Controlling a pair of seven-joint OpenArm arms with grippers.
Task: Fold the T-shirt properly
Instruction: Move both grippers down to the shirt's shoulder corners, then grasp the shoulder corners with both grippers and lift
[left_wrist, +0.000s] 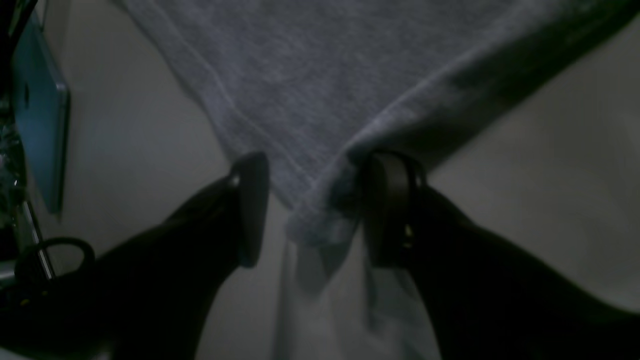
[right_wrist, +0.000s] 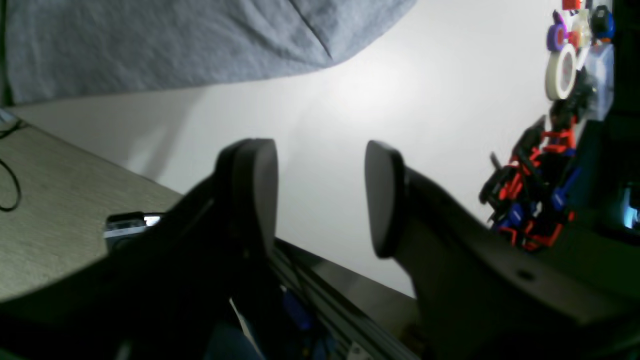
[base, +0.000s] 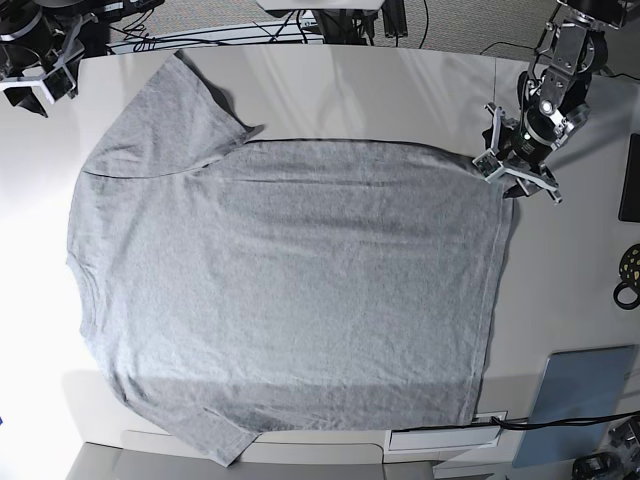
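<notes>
The heather-grey T-shirt (base: 290, 290) lies spread flat on the white table (base: 380, 90), plain side up, with its sleeves at the left and its hem at the right. My left gripper (base: 505, 165) is at the shirt's far right hem corner. In the left wrist view it (left_wrist: 315, 200) is open, with the corner of the shirt (left_wrist: 310, 75) lying between the fingers and touching the right finger (left_wrist: 387, 200). My right gripper (base: 50, 85) is open and empty at the table's far left corner, near the upper sleeve. In the right wrist view it (right_wrist: 320, 195) hovers over bare table with the shirt (right_wrist: 150, 40) ahead.
A grey-blue pad (base: 580, 390) lies at the front right, and it shows in the left wrist view (left_wrist: 40, 110) too. A black ring (base: 628, 265) and a dark slab (base: 630, 180) sit at the right edge. A tape roll (right_wrist: 560, 72) and red-blue clips (right_wrist: 535, 195) lie beside the right gripper.
</notes>
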